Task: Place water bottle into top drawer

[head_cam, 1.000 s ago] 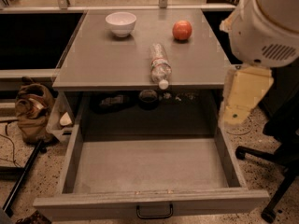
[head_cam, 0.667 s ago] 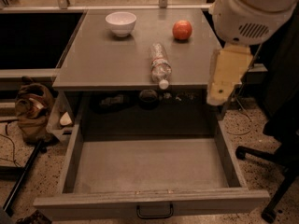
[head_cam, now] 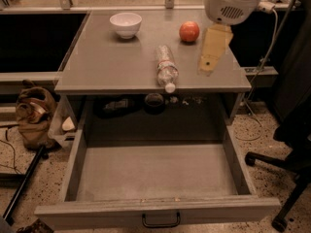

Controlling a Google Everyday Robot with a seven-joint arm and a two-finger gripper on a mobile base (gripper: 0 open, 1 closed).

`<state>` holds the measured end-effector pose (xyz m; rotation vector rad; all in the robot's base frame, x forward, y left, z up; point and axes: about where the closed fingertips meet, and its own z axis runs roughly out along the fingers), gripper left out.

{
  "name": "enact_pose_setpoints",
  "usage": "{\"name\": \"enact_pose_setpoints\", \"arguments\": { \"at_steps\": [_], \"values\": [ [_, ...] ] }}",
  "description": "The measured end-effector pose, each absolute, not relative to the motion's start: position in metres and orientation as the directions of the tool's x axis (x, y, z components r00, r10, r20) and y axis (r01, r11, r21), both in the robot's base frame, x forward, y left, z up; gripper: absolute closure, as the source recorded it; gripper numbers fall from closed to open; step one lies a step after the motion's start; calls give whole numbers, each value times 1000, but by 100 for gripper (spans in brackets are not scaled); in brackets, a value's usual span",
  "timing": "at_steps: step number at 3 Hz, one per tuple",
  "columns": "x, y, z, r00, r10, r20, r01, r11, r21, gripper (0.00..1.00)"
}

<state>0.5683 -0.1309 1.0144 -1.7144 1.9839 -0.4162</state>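
Observation:
The water bottle (head_cam: 166, 69) lies on its side on the grey tabletop (head_cam: 107, 62), white cap pointing at the front edge. The top drawer (head_cam: 155, 210) stands pulled wide open below the tabletop, its inside bare, with its black handle (head_cam: 160, 221) at the front. My gripper (head_cam: 210, 62) hangs from the white arm housing (head_cam: 228, 1) over the right part of the tabletop. It is to the right of the bottle, apart from it, and holds nothing that I can see.
A white bowl (head_cam: 126, 24) and a red apple (head_cam: 189, 31) sit at the back of the tabletop. Dark items (head_cam: 116, 105) lie on the shelf behind the drawer. A brown bag (head_cam: 34, 115) is on the floor at left, a black chair base (head_cam: 286, 178) at right.
My arm has swung left and back, from beside the table's right edge to over the tabletop, closer to the bottle. The bottle and drawer have not moved.

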Motion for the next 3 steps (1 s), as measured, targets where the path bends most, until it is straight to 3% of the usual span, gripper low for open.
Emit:
{"name": "enact_pose_setpoints", "arguments": {
  "at_steps": [2,3],
  "values": [
    [624,-98,958,-137,-938,-318,-882,261,-392,0],
    [624,-98,958,-137,-938,-318,-882,261,-392,0]
  ]
}}
